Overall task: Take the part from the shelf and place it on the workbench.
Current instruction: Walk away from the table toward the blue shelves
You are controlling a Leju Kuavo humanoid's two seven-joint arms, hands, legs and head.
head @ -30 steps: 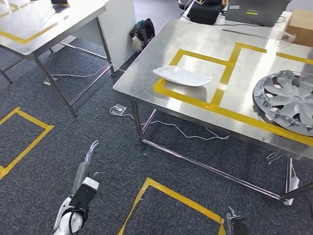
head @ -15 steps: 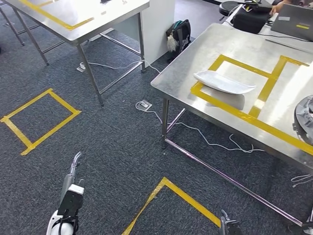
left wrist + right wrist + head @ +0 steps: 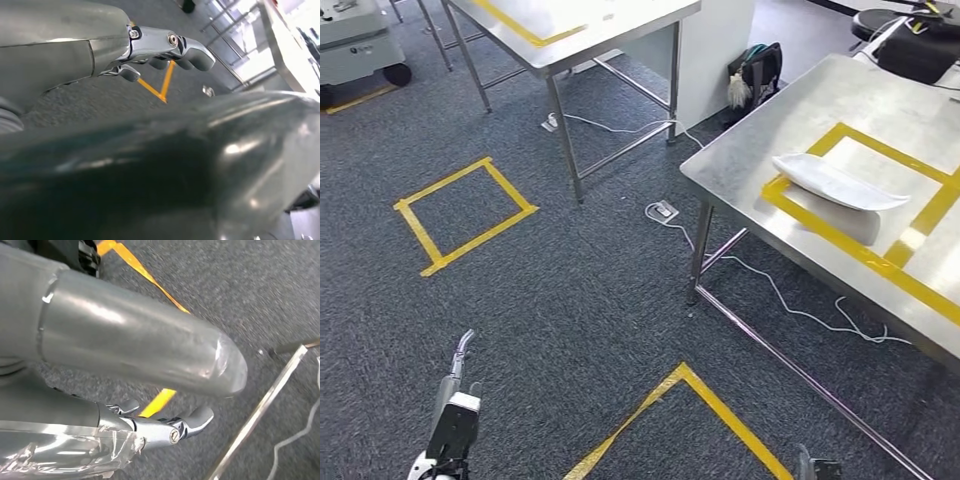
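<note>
The view has swung left off the workbench (image 3: 743,150), so the robot is turning, probably toward the shelf, both the left hand (image 3: 456,385) and the right hand (image 3: 158,427) hanging empty with fingers loosely apart.

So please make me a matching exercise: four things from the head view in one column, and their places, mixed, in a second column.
1. flat white tray
2. dark bag with a pale tassel
3. closed yellow tape square
4. left hand

A. on the carpet, beside the white panel
B. low, over the carpet
C. on the steel table
D. stuck on the carpet

Pairs: 1-C, 2-A, 3-D, 4-B
</note>
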